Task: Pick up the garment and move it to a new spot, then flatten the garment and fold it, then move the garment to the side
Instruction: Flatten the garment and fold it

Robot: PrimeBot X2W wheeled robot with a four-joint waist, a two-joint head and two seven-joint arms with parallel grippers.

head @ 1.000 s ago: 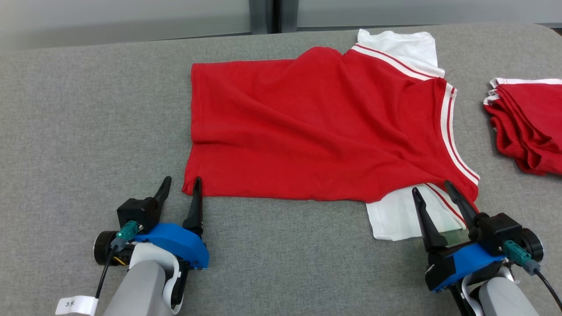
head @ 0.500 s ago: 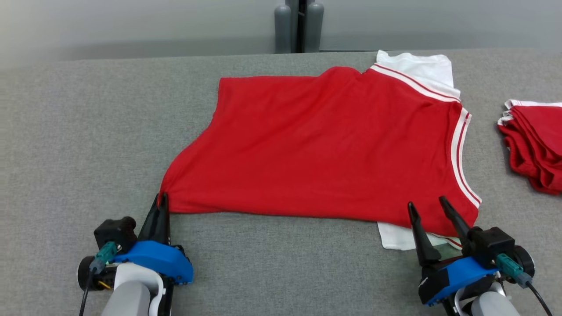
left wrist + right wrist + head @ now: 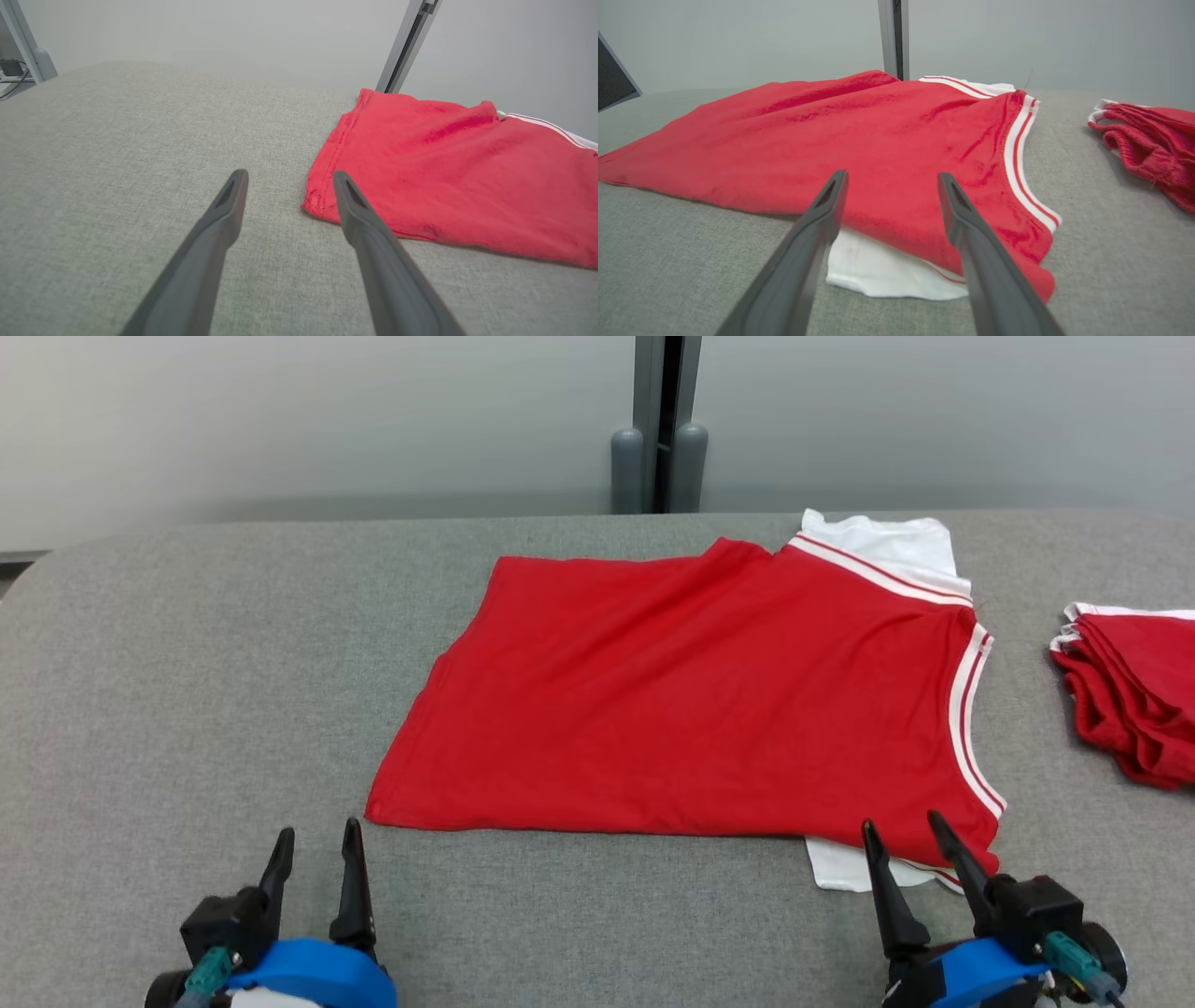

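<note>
The garment (image 3: pixel 691 700) is a red shirt with white sleeves and white-and-red striped trim, lying spread flat on the grey table (image 3: pixel 187 691), folded in half. My left gripper (image 3: pixel 317 835) stands open just short of the garment's near left corner (image 3: pixel 317 205), touching nothing. Over the near right corner hangs my right gripper (image 3: pixel 901 826), open and empty, where a white sleeve (image 3: pixel 882 275) sticks out from under the red cloth (image 3: pixel 859 140).
A pile of folded red garments (image 3: pixel 1134 695) with white trim lies at the table's right edge, also in the right wrist view (image 3: pixel 1153 149). A grey wall with a dark vertical post (image 3: pixel 661 429) stands behind the table's far edge.
My left gripper shut on the garment's near left corner, pulled it leftward and toward me, then let go and opened. The garment lies flatter. The head camera tilted up.
</note>
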